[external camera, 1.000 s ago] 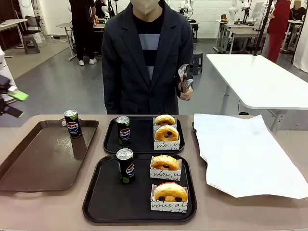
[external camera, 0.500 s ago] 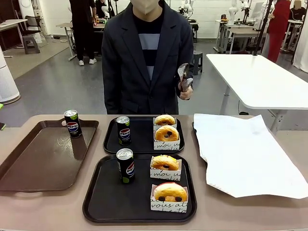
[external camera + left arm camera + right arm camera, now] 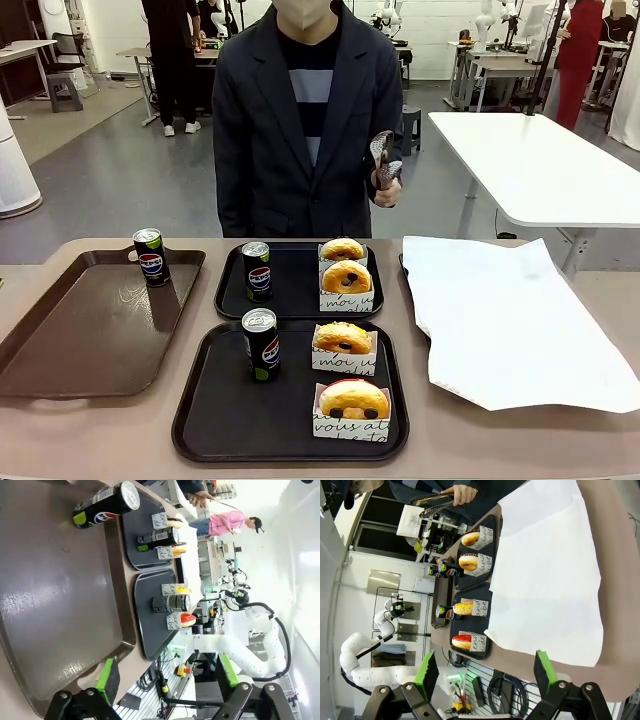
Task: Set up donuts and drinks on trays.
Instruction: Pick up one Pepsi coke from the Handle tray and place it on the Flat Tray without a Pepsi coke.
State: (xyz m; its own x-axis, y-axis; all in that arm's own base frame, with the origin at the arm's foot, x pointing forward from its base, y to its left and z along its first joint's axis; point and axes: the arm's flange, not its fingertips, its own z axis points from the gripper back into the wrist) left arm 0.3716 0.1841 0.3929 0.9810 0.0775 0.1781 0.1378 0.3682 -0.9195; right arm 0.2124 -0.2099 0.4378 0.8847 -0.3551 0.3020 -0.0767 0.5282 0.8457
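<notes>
Left pincer [image 3: 165,677] has withdrawn from the front view, jaws apart, empty; right pincer [image 3: 485,672] likewise released. 2 black trays [image 3: 205,420] each carry 1 can [image 3: 262,343] + 2 boxed donuts [image 3: 344,345]; setup approx. complete.

Robotics lab, open-plan hall. Behind the person in the dark blazer [image 3: 305,120]: grey polished floor [image 3: 120,180], white rectangular folding table [image 3: 535,165] to that person's side, workbenches with white robot arms [image 3: 390,15] along the far white wall.
</notes>
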